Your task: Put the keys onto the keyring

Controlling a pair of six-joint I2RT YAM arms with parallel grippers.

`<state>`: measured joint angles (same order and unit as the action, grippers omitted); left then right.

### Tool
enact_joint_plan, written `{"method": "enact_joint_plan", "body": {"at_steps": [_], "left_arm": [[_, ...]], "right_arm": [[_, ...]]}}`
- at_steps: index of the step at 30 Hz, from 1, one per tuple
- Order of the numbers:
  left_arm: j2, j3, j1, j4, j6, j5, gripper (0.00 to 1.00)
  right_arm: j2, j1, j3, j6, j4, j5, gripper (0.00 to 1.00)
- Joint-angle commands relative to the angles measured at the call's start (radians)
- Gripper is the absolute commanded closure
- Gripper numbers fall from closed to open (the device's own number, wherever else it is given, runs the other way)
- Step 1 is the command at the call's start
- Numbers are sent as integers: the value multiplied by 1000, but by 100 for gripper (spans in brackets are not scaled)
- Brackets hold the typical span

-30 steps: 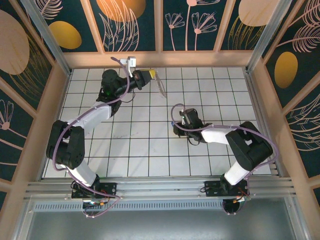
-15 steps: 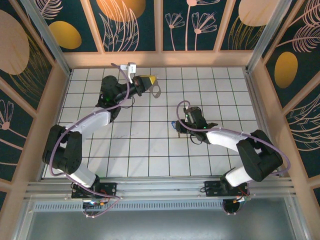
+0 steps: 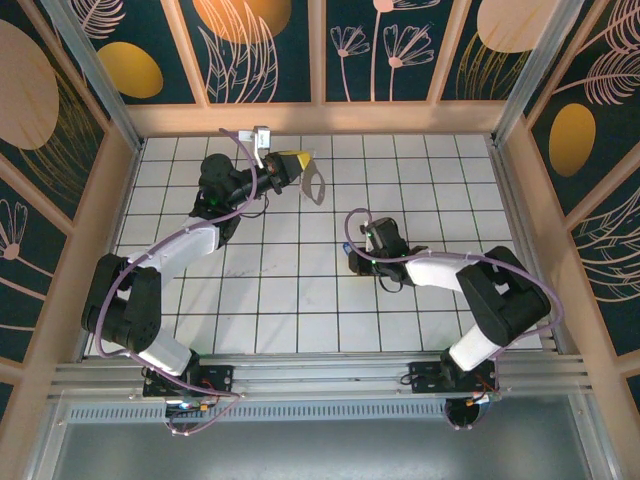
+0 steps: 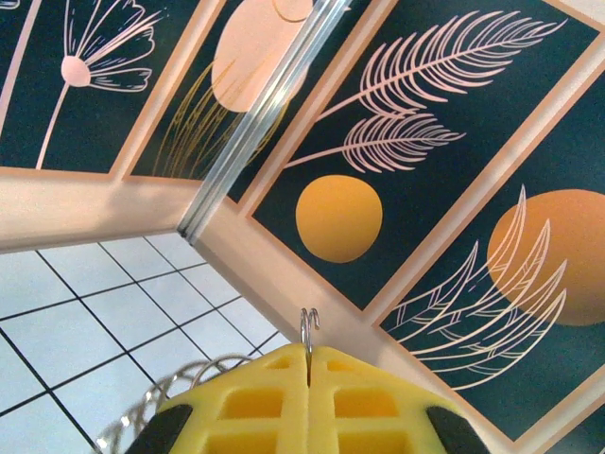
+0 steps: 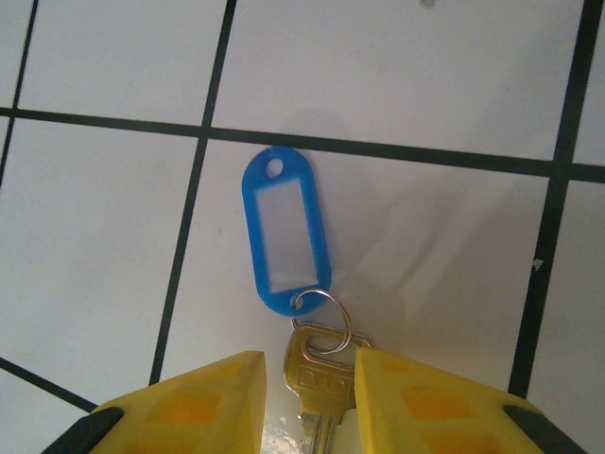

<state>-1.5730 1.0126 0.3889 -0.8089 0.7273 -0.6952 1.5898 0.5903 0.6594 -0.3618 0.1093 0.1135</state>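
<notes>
Turned since earlier, keyring [image 3: 315, 186] dangles near the desk's far edge from left hand [image 4: 308, 355], pressed together on its ring (strap cut off); right hand [image 5: 310, 365] hovers open over key [image 5: 319, 380] mid-desk, blade hidden.

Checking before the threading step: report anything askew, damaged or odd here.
Nothing stands out. The brass-coloured key with its blue plastic tag lies flat on a white tile between the right gripper's fingers; the left gripper pinches the keyring's thin metal ring.
</notes>
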Motion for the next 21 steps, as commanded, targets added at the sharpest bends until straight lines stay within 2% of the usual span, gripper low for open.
{"method": "enact_joint_plan", "body": {"at_steps": [1, 21], "left_arm": [[34, -8, 2, -49, -2, 2, 100], [30, 0, 2, -50, 3, 0, 100]], "right_arm": [[19, -7, 23, 24, 29, 30, 69], [-15, -20, 54, 38, 8, -14, 71]]}}
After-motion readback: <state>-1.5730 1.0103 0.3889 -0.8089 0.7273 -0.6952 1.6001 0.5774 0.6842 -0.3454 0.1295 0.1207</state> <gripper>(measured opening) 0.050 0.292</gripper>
